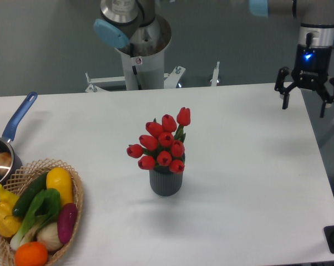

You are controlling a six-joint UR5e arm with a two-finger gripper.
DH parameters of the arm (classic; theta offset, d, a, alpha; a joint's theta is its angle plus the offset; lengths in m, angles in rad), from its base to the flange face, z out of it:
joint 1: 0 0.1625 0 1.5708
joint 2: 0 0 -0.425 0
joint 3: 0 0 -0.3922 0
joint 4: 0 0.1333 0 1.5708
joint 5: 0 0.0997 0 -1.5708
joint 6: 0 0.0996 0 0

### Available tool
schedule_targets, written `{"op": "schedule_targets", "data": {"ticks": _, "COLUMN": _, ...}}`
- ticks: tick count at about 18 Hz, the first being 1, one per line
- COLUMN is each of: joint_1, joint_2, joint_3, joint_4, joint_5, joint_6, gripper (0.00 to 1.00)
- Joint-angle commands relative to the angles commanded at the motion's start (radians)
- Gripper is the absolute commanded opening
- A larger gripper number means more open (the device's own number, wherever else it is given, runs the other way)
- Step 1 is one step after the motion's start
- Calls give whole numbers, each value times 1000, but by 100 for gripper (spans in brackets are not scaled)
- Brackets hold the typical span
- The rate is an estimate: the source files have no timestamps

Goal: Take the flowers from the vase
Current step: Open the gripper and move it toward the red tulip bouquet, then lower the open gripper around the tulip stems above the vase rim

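Observation:
A bunch of red tulip flowers (pixel 164 143) stands upright in the small dark grey ribbed vase (pixel 166 182) near the middle of the white table. My gripper (pixel 304 105) hangs open above the table's far right corner, well to the right of the flowers and higher than them. Its two fingers point down with nothing between them.
A wicker basket (pixel 77 195) of vegetables sits at the front left. A blue-handled saucepan (pixel 13 130) lies at the left edge. The arm's base column (pixel 140 61) rises behind the table's back edge. The table's right edge (pixel 320 160) runs just below the gripper.

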Motion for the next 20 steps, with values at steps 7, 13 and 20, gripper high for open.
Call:
{"op": "schedule_targets", "data": {"ticks": 7, "joint_1": -27, "joint_2": -17, "joint_3": -17, "joint_4": 2, "joint_5": -51, "joint_6": 11, "gripper": 100}}
{"op": "schedule_targets", "data": {"ticks": 13, "joint_1": -83, "joint_2": -38, "joint_3": -11, "joint_4": 0, "joint_5": -51, "joint_6": -2, "gripper": 100}}
{"op": "schedule_targets", "data": {"ticks": 20, "joint_1": -201, "joint_2": -41, "joint_3": -35, "joint_4": -60, "joint_5": -96, "joint_6": -5, "gripper": 100}}
